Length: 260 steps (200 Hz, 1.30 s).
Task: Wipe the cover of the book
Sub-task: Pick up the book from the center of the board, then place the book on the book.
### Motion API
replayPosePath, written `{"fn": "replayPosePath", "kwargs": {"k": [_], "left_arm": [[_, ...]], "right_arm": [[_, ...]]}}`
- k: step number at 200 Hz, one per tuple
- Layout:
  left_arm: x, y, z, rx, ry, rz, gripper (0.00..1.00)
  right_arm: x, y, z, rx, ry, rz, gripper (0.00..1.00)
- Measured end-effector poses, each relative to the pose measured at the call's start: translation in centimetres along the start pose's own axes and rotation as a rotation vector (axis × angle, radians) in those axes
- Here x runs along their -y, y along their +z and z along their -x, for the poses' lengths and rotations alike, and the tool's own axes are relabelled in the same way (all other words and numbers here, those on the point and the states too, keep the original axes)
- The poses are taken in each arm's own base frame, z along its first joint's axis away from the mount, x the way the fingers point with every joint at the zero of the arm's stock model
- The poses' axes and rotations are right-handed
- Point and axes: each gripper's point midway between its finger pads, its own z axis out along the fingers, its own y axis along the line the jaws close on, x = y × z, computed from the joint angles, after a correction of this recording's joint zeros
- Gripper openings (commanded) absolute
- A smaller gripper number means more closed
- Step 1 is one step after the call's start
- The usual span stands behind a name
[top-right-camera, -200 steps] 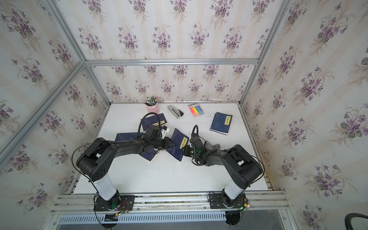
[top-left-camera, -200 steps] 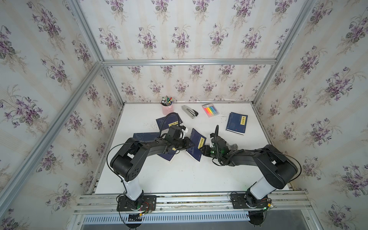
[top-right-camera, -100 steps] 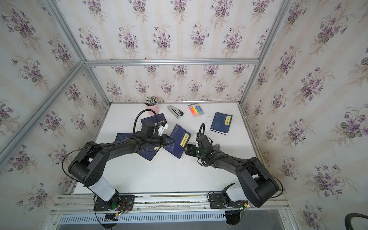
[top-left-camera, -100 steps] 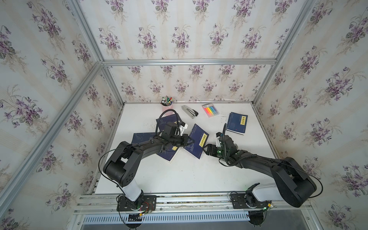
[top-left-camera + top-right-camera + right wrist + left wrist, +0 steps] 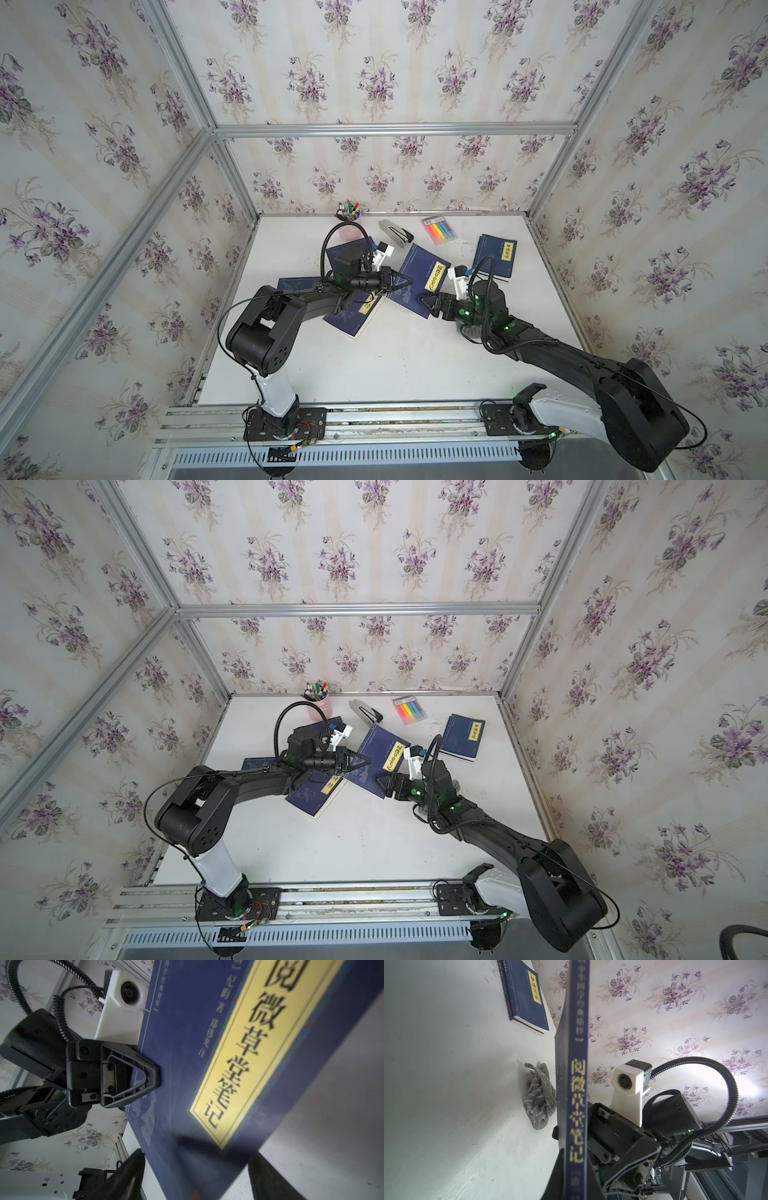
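Note:
The book (image 5: pixel 419 279) is dark blue with a yellow title strip and hangs tilted above the table in both top views. My left gripper (image 5: pixel 398 279) is shut on the book's left edge; in the left wrist view its jaws (image 5: pixel 575 1174) clamp the spine (image 5: pixel 576 1084). My right gripper (image 5: pixel 428 300) is open at the book's near corner. In the right wrist view the cover (image 5: pixel 239 1059) fills the frame, its corner between my right gripper's (image 5: pixel 197 1178) spread fingers. A crumpled grey cloth (image 5: pixel 538 1095) lies on the table to the right of the book.
Another blue book (image 5: pixel 496 254) lies at the back right, and more blue books (image 5: pixel 351 318) lie under the left arm. A pink pen cup (image 5: pixel 349 232), a stapler (image 5: pixel 395 235) and a pack of highlighters (image 5: pixel 439 230) line the back of the white table (image 5: pixel 374 365).
My right gripper's jaws have spread wide. The left gripper has carried the book higher, and the right arm has stretched out after it.

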Motion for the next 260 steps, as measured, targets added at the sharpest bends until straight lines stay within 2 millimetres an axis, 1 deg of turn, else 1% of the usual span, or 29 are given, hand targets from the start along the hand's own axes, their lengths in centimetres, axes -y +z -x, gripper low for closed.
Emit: {"fn": "replayPosePath", "kwargs": {"k": [12, 33, 52, 101, 131, 150, 181, 197, 221, 234, 245, 250, 256, 260], "left_arm": [[0.1, 0.1, 0.1, 0.002, -0.011, -0.025, 0.00], [0.1, 0.2, 0.5, 0.010, -0.036, -0.068, 0.00], [0.2, 0.3, 0.7, 0.015, -0.054, -0.100, 0.00], [0.6, 0.1, 1.0, 0.028, -0.056, -0.128, 0.00], [1.1, -0.1, 1.2, 0.043, -0.039, -0.127, 0.00], [1.1, -0.2, 1.4, 0.054, -0.030, -0.123, 0.00], [0.9, -0.1, 1.1, 0.048, -0.039, -0.116, 0.00], [0.8, -0.1, 1.1, 0.047, -0.040, -0.115, 0.00], [0.7, 0.1, 1.0, 0.045, -0.043, -0.113, 0.00], [0.7, 0.1, 1.1, 0.053, -0.039, -0.110, 0.04], [0.6, 0.1, 1.3, 0.060, -0.036, -0.104, 0.12], [0.5, 0.1, 1.3, 0.063, -0.037, -0.099, 0.17], [0.4, 0.1, 1.3, 0.064, -0.037, -0.094, 0.27], [0.4, 0.1, 1.3, 0.063, -0.035, -0.090, 0.38]], "right_arm": [[0.1, -0.1, 0.3, 0.010, 0.001, -0.001, 0.79], [-0.3, -0.2, 0.3, 0.006, -0.002, 0.017, 0.78], [-0.7, -0.5, 0.7, 0.023, -0.005, 0.026, 0.76], [-1.7, -1.1, 1.6, 0.054, -0.003, 0.051, 0.62], [-2.1, -1.0, 2.3, 0.061, 0.001, 0.052, 0.51], [-2.2, -0.9, 2.8, 0.063, 0.008, 0.046, 0.48], [-3.3, -0.7, 3.6, 0.073, -0.003, 0.076, 0.41], [-3.7, -0.7, 4.0, 0.078, -0.006, 0.083, 0.32], [-3.9, -0.6, 4.4, 0.081, -0.006, 0.081, 0.15], [-3.7, -0.4, 4.5, 0.077, 0.001, 0.065, 0.07], [-3.4, -0.3, 4.6, 0.075, 0.005, 0.046, 0.02], [-3.3, -0.2, 4.6, 0.072, 0.003, 0.040, 0.00], [-3.2, -0.2, 4.6, 0.069, 0.004, 0.032, 0.00], [-3.2, -0.1, 4.6, 0.066, 0.002, 0.028, 0.00]]}}
